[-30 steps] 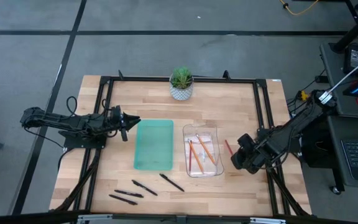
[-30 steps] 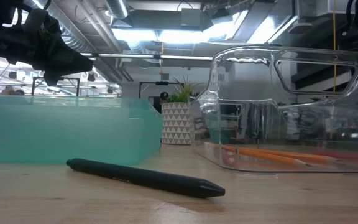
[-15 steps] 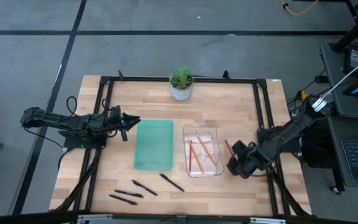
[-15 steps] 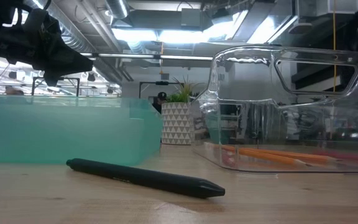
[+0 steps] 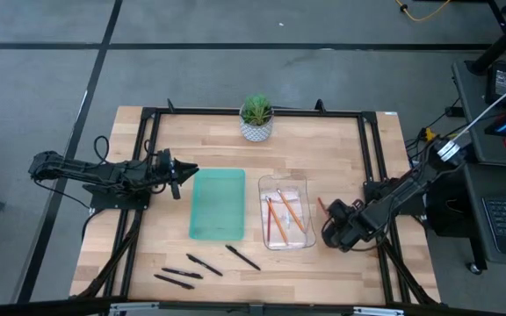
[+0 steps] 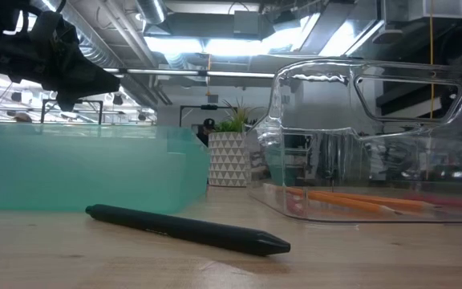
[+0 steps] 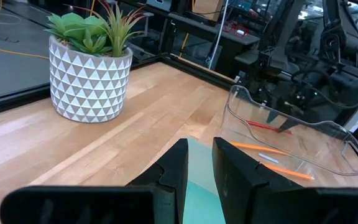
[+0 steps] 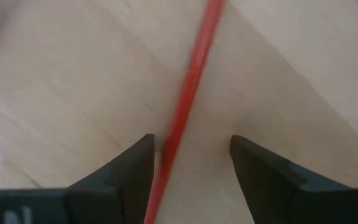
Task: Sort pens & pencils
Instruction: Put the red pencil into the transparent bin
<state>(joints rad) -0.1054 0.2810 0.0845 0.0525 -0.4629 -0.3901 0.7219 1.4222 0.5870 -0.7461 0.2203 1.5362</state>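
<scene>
Right gripper (image 8: pixel 188 177): I have it low over the table just right of the clear tray (image 5: pixel 286 242), fingers about half open, nothing held. A red pencil (image 8: pixel 191 93) runs between them, nearer one finger than the other.

Left gripper (image 7: pixel 199 171): parked at the left edge of the green tray (image 5: pixel 218 204), above the table. Fingers stand a narrow gap apart with nothing between them.

Pencils: two orange pencils (image 5: pixel 284 215) and a red one lie inside the clear tray; another red one lies on bare wood just outside its right wall.

Pens: four black pens (image 5: pixel 205 264) lie loose on the wood near the front edge, below the green tray, well apart from either gripper. The green tray looks bare from above.

Handling, my read: the red pencil is light, stiff and thin, likely to roll or skid on smooth wood. I'd centre it, then pinch across the shaft near mid-length so it lifts level.

Risk: an off-centre close may flick it aside.

Plant pot (image 5: pixel 256 126): back edge, out of the way.
</scene>
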